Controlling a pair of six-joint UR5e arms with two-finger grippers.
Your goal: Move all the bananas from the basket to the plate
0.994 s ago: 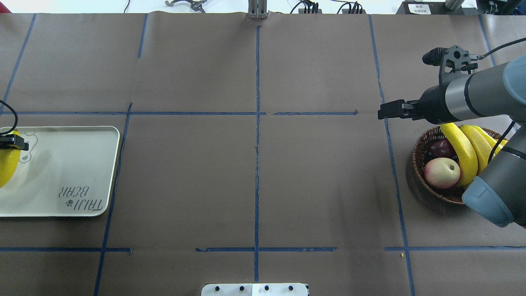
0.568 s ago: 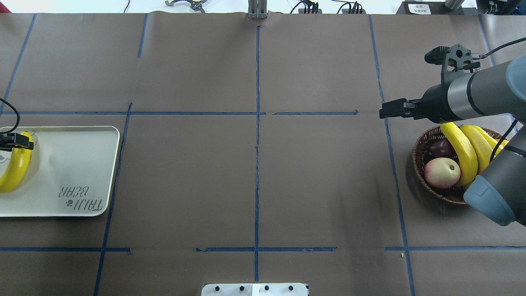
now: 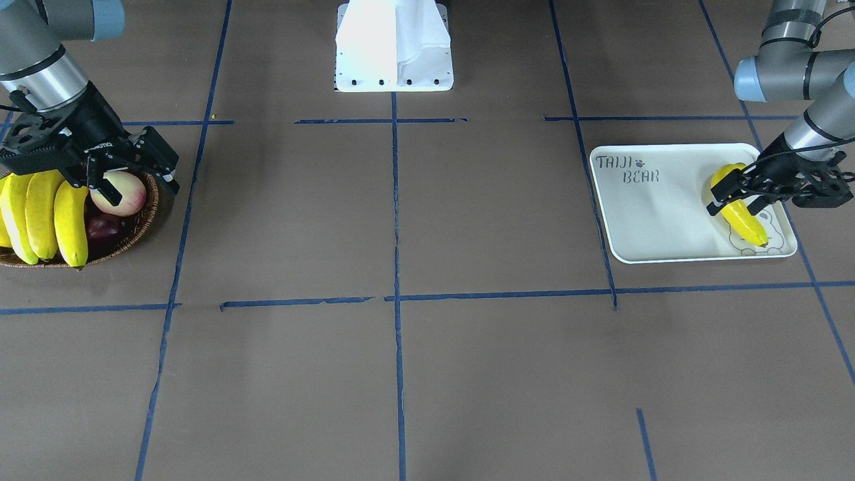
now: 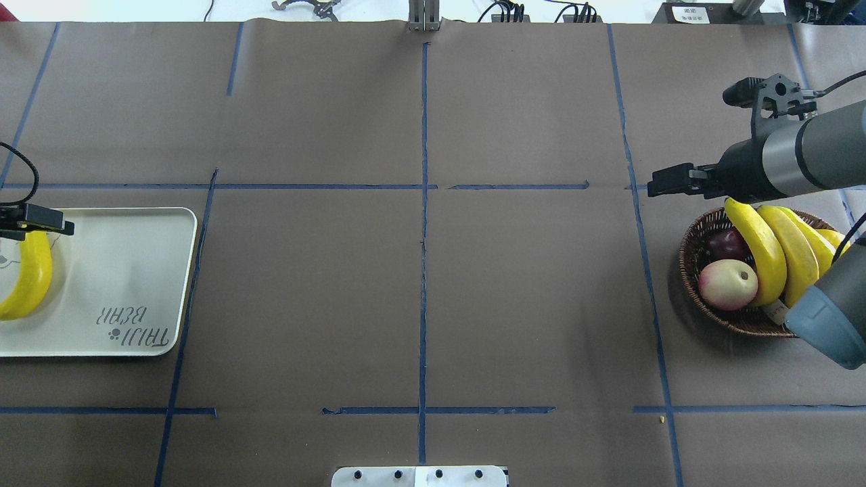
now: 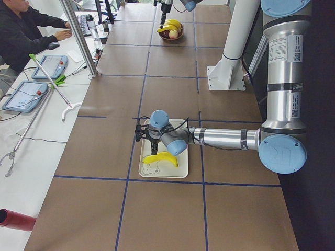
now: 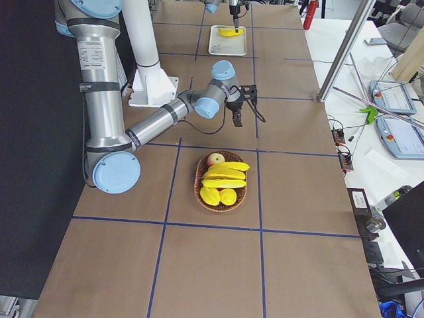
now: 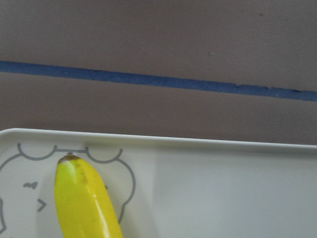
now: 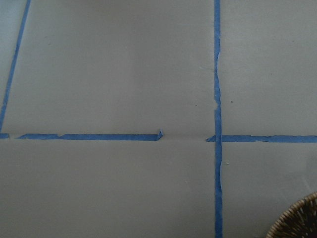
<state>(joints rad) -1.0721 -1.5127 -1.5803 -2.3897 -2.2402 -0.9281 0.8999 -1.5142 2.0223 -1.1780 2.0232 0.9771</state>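
Step in hand: set-down of the first banana, fetch of the next.

- Far left of the overhead view: plate on the brown surface. One banana lies flat on it, tip over the printed bear outline.
- Left hand hangs low over that banana's upper end. Its fingers look parted and are above the fruit. Contact is hard to judge from here, but it reads as let go. Forearm runs low and near level over the plate.
- Far right: basket holds at least three bananas, beside a pink-cream fruit and a dark one.
- Right hand hovers at the basket's rim, fingers spread wide and empty, pointing down.

Next move, by judgement: the left hand lifts clear, and the right hand lowers across one banana without catching the round fruit.
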